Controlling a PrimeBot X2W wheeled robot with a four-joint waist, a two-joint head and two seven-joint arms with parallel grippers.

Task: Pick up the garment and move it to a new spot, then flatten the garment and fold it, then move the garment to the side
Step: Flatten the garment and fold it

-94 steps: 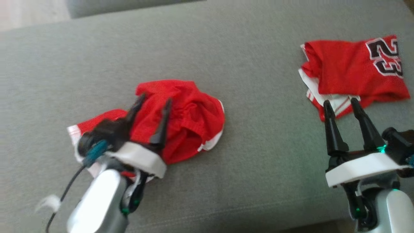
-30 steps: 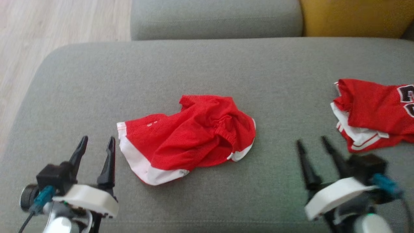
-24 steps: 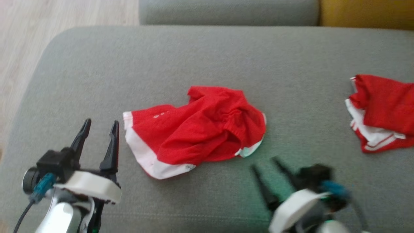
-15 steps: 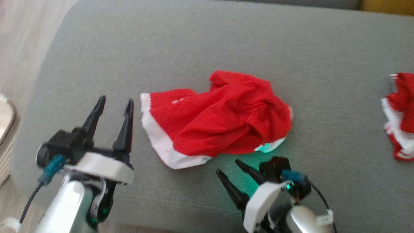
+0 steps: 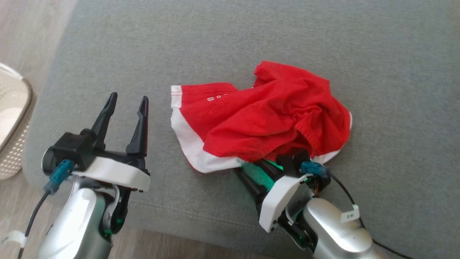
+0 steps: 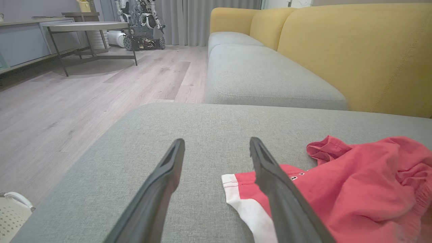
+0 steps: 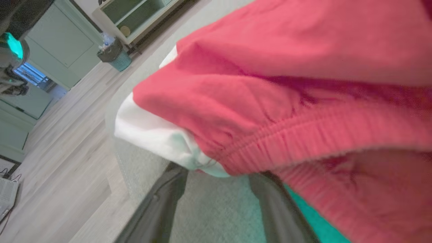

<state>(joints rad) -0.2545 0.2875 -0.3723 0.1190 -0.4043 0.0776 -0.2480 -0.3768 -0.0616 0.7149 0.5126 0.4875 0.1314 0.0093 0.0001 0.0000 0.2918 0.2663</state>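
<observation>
The garment (image 5: 266,115), a pair of red shorts with white trim, lies crumpled on the grey sofa seat (image 5: 251,36), about mid-seat and towards my near edge. My right gripper (image 5: 260,169) is pushed in under its near hem, just below the gathered waistband. In the right wrist view the shorts (image 7: 270,84) drape over both fingers (image 7: 158,206). These stand apart where they show, but their tips are hidden by cloth. I cannot tell whether they have pinched any fabric.

My left gripper (image 5: 128,96) hovers with its fingers spread wide, just beside the white-trimmed leg end and clear of it. The left wrist view has that hem (image 6: 243,202) beside its right finger. A white woven basket (image 5: 14,144) sits off the sofa's left end.

A second ago the right gripper was just in front of the garment's near edge, out in the open. It has since swung in under the hem. The left gripper stays spread beside the leg end, and the shorts keep the same crumpled shape. My head camera has also shifted.
</observation>
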